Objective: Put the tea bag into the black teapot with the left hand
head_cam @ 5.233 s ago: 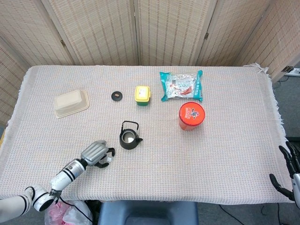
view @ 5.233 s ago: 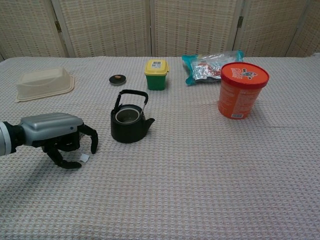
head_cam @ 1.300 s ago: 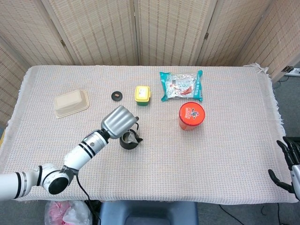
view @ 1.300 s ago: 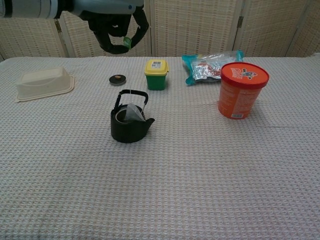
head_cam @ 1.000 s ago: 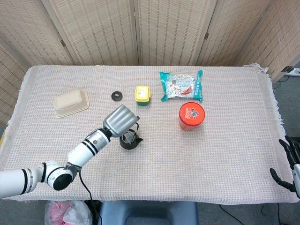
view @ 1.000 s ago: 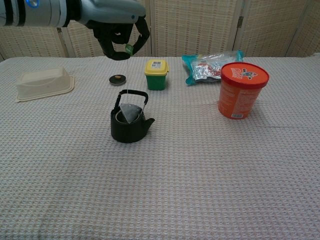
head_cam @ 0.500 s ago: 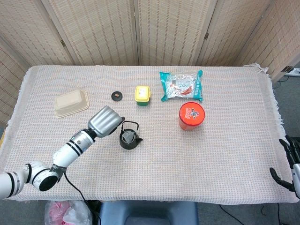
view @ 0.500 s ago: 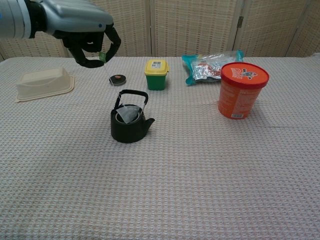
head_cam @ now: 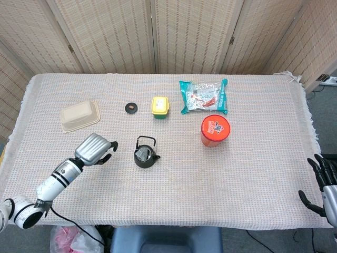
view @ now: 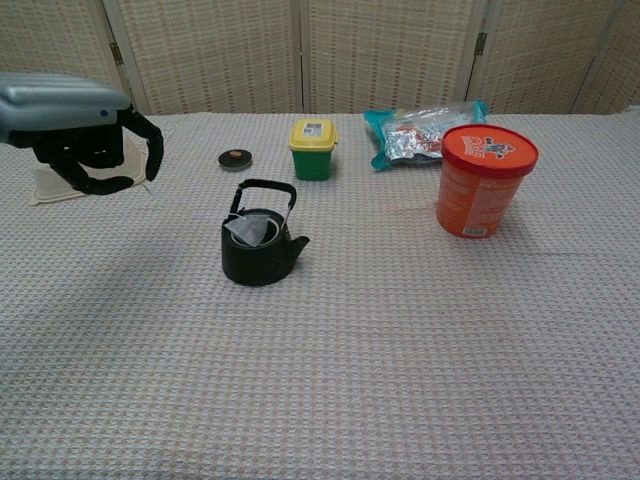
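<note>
We see the pale paper tea bag (view: pixel 250 229) sitting inside the small black cast-iron teapot (view: pixel 262 248), so we judge the task essentially done. Our left hand (view: pixel 88 135) hangs well to the teapot's left, fingers loosely curled, still holding the tea bag's tag.

The left hand (view: pixel 80 130) is cut off by the chest view's 9 o'clock edge, and a beige container (view: pixel 45 180) is largely hidden behind it. Only part of the tea bag (view: pixel 250 230) is seen inside the black teapot (view: pixel 262 255). The right hand (head_cam: pixel 322 185) is clipped at the head view's 4 o'clock corner.
</note>
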### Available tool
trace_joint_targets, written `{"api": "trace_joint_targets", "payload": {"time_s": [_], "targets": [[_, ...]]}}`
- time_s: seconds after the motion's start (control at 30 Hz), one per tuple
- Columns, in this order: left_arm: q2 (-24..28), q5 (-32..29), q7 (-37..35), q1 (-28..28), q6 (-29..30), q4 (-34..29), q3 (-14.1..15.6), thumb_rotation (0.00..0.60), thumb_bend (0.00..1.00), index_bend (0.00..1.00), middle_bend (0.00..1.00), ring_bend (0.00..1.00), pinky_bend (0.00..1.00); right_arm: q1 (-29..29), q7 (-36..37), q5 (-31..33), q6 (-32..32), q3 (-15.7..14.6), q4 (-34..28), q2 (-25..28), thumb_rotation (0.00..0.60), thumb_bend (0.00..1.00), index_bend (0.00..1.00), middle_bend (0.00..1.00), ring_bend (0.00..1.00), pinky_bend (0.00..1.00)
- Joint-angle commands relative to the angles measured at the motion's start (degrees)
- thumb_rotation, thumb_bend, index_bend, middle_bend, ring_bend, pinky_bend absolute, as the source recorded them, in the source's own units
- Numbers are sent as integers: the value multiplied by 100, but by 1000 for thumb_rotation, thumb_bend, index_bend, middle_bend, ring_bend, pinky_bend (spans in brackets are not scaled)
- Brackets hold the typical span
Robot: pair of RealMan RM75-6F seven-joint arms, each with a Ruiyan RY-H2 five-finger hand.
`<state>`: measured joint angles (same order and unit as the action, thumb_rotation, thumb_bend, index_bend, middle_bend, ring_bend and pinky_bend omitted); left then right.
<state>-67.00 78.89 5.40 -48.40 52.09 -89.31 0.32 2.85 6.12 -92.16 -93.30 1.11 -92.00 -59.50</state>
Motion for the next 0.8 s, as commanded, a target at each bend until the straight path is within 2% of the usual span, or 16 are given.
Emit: {"api": "trace_joint_targets", "payload": {"time_s": [0.03, 0.1, 0.2, 0.33, 0.4, 0.47, 0.6, 0.67, 0.8], "targets": [[-219, 2, -594, 167, -249, 534, 107, 600, 358, 84, 1000, 1000, 1000, 18, -29, -49, -41, -23, -11, -10, 600, 256, 0, 0, 0, 0], [-300, -28, -880, 227, -346, 812, 117, 600, 307, 10, 1000, 1000, 1000, 52, -25, -60, -102, -28, -11, -14, 600, 258, 0, 0, 0, 0], [-265, 50, -1216, 326, -305, 927, 110, 600, 280, 0, 1000, 1000, 1000, 77, -4, -62, -150, -25, -3, -17, 600, 259, 0, 0, 0, 0], [242, 491, -1541, 506, 26, 186, 207, 600, 281, 0, 1000, 1000, 1000, 56, -6, -91, -111, -39, 7, -18, 600, 260, 0, 0, 0, 0], [475, 720, -1456, 562, 138, -250, 295, 600, 361, 0, 1000, 1000, 1000, 35, -6, -97, -70, -44, 7, -15, 600, 260, 0, 0, 0, 0], [704, 846, -1274, 560, 102, -733, 355, 600, 599, 0, 1000, 1000, 1000, 13, -5, -128, -34, -59, 2, -8, 600, 261, 0, 0, 0, 0], [1015, 636, -843, 417, -255, -1511, 293, 600, 918, 0, 1000, 1000, 1000, 16, -10, -259, -67, -112, 17, -3, 600, 261, 0, 0, 0, 0], [1097, 360, -599, 304, -494, -1874, 203, 600, 986, 0, 1000, 1000, 1000, 22, 10, -301, -89, -130, 35, 1, 600, 261, 0, 0, 0, 0], [1042, -261, -40, 43, -910, -2249, 30, 600, 1000, 0, 1000, 1000, 1000, 28, 63, -411, -121, -183, 70, 15, 600, 261, 0, 0, 0, 0]]}}
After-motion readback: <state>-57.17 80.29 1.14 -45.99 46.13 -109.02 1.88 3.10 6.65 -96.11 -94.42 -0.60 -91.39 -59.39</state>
